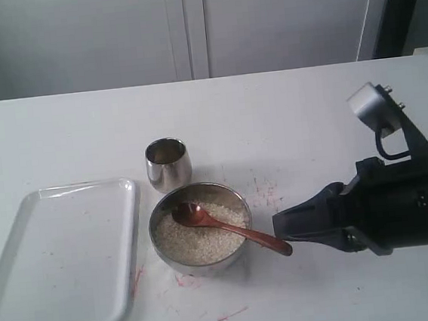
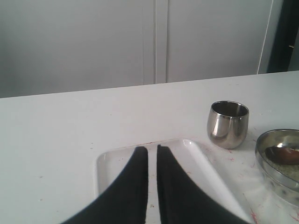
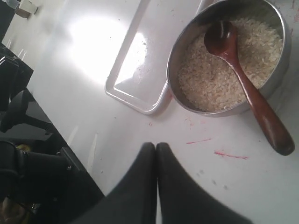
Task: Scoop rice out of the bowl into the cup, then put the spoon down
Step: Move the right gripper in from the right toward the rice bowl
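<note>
The steel bowl (image 1: 161, 245) holds off-white rice (image 1: 199, 241). The reddish-brown spoon (image 1: 228, 227) lies in it, head on the rice and handle sticking out over the rim towards my right gripper (image 1: 277, 226). That gripper is shut and empty, its tip just short of the handle end. In the right wrist view the right gripper (image 3: 155, 145) is closed, apart from the spoon (image 3: 243, 79) and bowl (image 3: 174, 56). The steel cup (image 1: 168, 163) stands upright behind the bowl. My left gripper (image 2: 153, 149) hovers short of the tray with only a thin slit between its fingers, holding nothing.
A white rectangular tray (image 1: 64, 254) lies left of the bowl, close to its rim. Red marks (image 1: 263, 197) streak the white table round the bowl. The table's edge and dark equipment (image 3: 28, 154) show in the right wrist view.
</note>
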`<state>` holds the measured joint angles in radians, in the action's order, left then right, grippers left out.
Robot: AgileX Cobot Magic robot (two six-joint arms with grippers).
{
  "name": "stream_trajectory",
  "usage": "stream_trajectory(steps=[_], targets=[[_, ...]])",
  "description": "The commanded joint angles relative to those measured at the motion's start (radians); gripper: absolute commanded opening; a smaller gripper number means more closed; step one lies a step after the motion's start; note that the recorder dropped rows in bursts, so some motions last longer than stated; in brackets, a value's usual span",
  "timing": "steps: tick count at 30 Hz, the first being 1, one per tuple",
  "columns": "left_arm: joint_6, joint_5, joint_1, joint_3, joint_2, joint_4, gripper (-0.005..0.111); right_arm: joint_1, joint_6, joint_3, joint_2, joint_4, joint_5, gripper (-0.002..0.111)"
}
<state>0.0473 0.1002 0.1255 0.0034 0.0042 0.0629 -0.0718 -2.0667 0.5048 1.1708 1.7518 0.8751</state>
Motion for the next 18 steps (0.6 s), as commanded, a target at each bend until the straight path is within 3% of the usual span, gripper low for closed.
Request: stream_trajectory(steps=[1, 10, 13, 18], targets=[[0.002, 0.005, 0.007, -0.003, -0.004, 0.004, 0.014, 0.003, -0.003, -0.006, 0.001, -0.007, -0.006, 0.005], [0.002, 0.005, 0.007, -0.003, -0.004, 0.004, 0.014, 0.003, 0.001, -0.006, 0.001, -0.007, -0.029, 0.037], [0.002, 0.005, 0.007, -0.003, -0.004, 0.004, 0.014, 0.003, 0.153, -0.005, 0.001, -0.007, -0.05, 0.035], [0.002, 0.005, 0.007, -0.003, -0.004, 0.004, 0.014, 0.003, 0.217, 0.023, 0.001, -0.007, -0.038, 0.023]])
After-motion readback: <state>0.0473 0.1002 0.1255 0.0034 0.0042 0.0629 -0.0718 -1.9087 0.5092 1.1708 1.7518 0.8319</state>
